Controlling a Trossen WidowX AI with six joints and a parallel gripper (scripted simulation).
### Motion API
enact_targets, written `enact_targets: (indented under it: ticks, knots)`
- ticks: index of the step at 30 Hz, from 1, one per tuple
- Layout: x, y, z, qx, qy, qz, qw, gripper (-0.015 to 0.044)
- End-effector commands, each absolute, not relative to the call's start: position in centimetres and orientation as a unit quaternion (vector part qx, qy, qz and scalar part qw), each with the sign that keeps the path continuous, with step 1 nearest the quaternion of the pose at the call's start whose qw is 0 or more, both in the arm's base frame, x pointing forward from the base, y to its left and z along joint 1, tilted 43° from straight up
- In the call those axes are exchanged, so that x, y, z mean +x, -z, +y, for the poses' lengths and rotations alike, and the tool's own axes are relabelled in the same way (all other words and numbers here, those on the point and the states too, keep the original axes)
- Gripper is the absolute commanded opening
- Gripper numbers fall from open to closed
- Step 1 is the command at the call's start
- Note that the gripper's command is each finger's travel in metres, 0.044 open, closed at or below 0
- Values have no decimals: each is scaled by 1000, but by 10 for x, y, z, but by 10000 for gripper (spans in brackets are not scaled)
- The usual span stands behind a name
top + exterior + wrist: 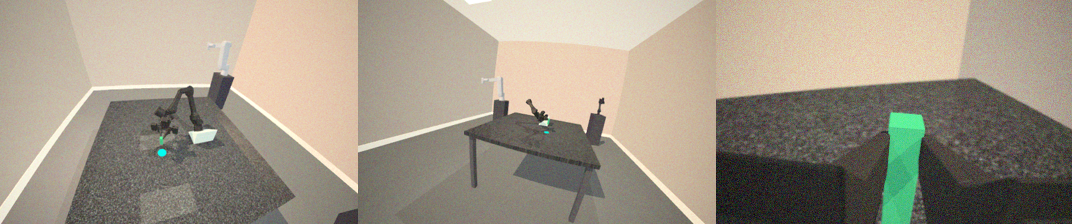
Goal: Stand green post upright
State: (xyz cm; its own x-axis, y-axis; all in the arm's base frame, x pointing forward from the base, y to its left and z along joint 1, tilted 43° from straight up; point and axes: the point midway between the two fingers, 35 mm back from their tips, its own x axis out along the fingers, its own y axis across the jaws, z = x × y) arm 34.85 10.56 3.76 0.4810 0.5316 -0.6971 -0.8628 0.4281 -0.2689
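Observation:
The green post (161, 140) (548, 121) (905, 165) is between the fingers of my gripper (162, 137) (904, 141), which is shut on it. In the top and exterior views the post looks about upright. It seems to be held above the dark table (118, 178) (500, 133), though its height is hard to judge. The cyan circle (162, 152) (546, 132) lies flat on the table. It shows below the post in the top and exterior views, with a gap between them, and nothing stands on it. It is out of sight in the wrist view. The lower part of the post is cut off by the wrist view's bottom edge.
A pale, tilted wedge-shaped block (204, 136) (543, 123) is beside my arm's base. A white robot arm (224, 56) (500, 87) stands on a dark pedestal (220, 90) (501, 109) beyond the table. Another dark pedestal (595, 128) carries a small dark arm (600, 106).

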Motion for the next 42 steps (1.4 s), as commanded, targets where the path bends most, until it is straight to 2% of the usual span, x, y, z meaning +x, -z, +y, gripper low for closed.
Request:
enact_targets:
  ticks: [1, 19, 42]
  knots:
    - [344, -39, 105, -315, -438, 250, 804, 23]
    - [344, -39, 104, -315, -439, 248, 804, 23]
    - [336, 32, 39, -317, -437, 250, 804, 23]
